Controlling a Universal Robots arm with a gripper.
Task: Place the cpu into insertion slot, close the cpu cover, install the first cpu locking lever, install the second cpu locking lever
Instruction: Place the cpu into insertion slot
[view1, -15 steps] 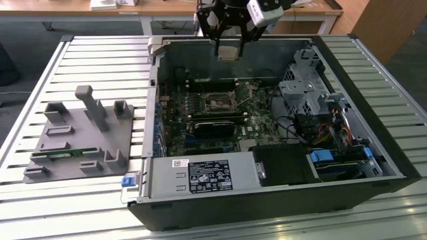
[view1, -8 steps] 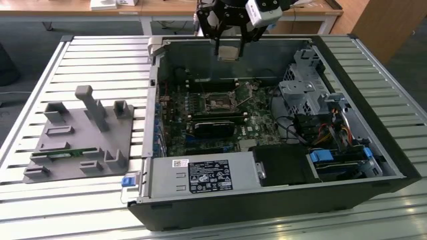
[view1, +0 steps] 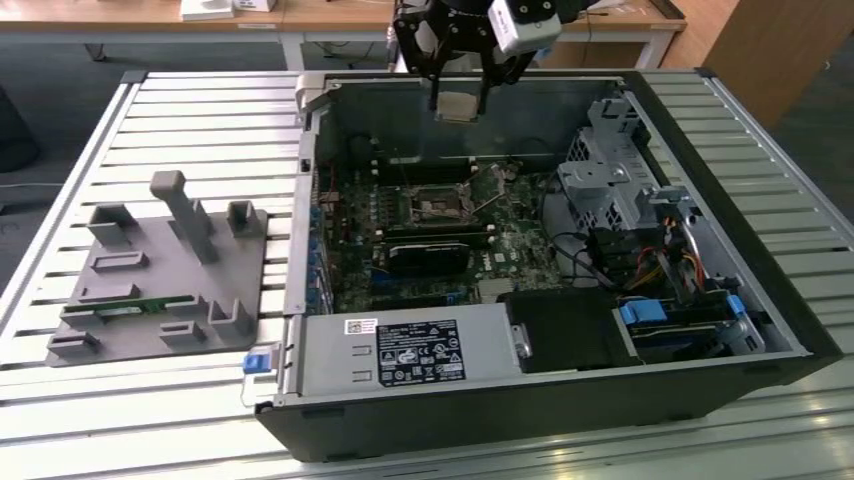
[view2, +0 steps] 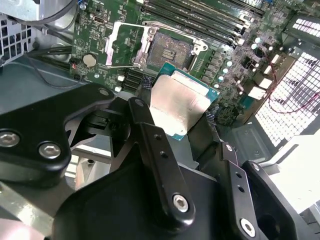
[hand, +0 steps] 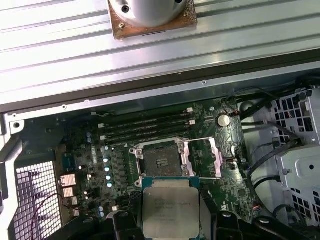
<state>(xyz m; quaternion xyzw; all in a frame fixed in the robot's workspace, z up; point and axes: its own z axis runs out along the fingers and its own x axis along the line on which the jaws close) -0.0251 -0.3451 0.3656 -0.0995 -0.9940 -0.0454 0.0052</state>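
Power-supply label (view1: 416, 352) print illegible

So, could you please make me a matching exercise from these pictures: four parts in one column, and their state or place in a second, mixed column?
Column one:
1 chip
2 socket
3 cover
4 coin battery

Column two:
a swung open beside the socket
b held between the jaws
c bare, nothing in it
d round, silver, on the green board

Pairs: 1-b, 2-c, 3-a, 4-d.

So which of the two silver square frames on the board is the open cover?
The thin silver frame showing green board through its window; the other rings the dark-centred socket.
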